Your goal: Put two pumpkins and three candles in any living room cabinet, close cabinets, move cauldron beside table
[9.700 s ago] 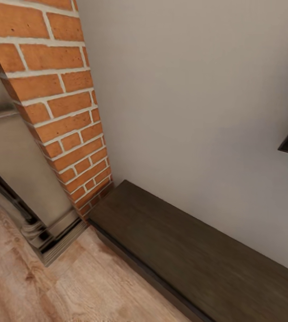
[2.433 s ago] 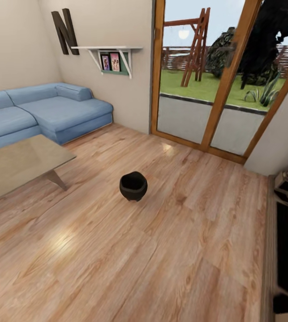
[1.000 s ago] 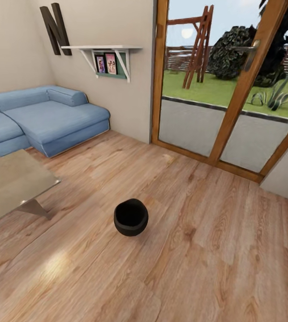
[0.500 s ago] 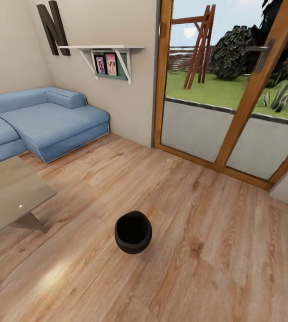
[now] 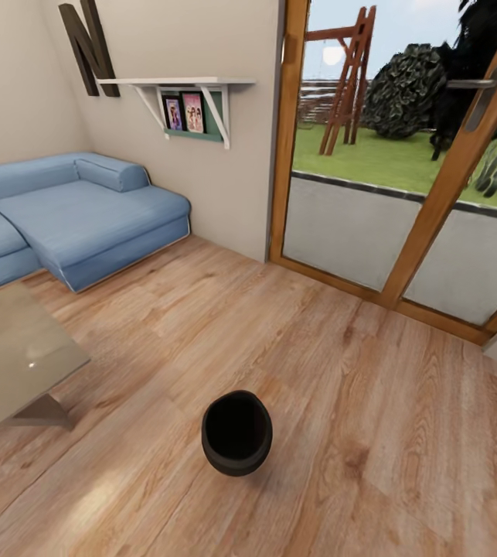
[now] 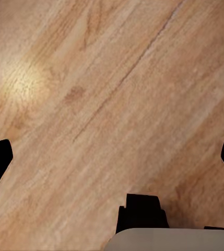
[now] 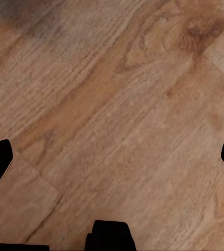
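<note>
Floorboards [image 5: 372,402] of pale wood cover the room, bare around the black cauldron [image 5: 236,433], which stands upright on them, well apart from the glass-topped table [image 5: 8,363] at the head view's left. A blue corner sofa [image 5: 78,209] sits behind the table; glazed wooden doors [image 5: 434,193] close off the far side. Above the sofa hangs a white shelf [image 5: 178,81]. Left gripper [image 6: 112,157] and right gripper [image 7: 112,157] both hang over plain boards, fingers spread wide, holding nothing.
</note>
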{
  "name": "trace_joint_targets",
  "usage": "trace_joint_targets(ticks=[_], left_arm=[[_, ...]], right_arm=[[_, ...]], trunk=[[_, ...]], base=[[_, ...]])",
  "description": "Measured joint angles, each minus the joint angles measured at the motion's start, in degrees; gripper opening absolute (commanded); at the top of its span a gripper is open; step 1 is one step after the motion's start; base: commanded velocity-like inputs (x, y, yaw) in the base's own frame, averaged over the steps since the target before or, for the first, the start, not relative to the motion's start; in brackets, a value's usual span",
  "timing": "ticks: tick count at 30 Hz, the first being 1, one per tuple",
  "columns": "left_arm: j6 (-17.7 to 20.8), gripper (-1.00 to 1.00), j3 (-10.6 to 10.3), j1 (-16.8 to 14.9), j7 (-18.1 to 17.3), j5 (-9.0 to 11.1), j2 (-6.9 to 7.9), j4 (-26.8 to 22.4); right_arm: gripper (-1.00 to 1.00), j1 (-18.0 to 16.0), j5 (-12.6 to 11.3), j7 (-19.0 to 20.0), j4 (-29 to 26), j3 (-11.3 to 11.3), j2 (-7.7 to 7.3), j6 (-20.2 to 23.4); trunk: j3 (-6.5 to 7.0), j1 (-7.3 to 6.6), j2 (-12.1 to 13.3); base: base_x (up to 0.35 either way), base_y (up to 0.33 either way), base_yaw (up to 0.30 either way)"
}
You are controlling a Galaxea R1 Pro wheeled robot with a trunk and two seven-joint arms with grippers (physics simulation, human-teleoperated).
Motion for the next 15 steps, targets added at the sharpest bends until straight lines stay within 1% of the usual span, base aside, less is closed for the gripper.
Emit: trace_joint_targets(ticks=[4,6,10,15], left_arm=[[0.0,1.0,0.0,0.0,0.0,0.0,-0.01,0.0],[0.0,1.0,0.0,0.0,0.0,0.0,-0.01,0.01],[0.0,1.0,0.0,0.0,0.0,0.02,-0.01,0.0],[0.0,1.0,0.0,0.0,0.08,0.08,-0.01,0.0]], right_arm=[[1.0,0.0,0.04,0.19,0.06,0.0,-0.12,0.0],[1.0,0.0,0.09,0.3,0.08,0.0,-0.18,0.0],[1.0,0.0,0.19,0.16,0.11,0.0,-0.21,-0.01],[1.0,0.0,0.02,-0.08,0.0,0.0,0.21,-0.02]], trunk=[[0.0,0.0,0.0],[0.0,0.0,0.0],[0.0,0.0,0.0],[0.0,0.0,0.0]], base=[[0.326,0.008,0.0],[0.179,0.002,0.0],[0.055,0.0,0.0],[0.021,0.0,0.0]])
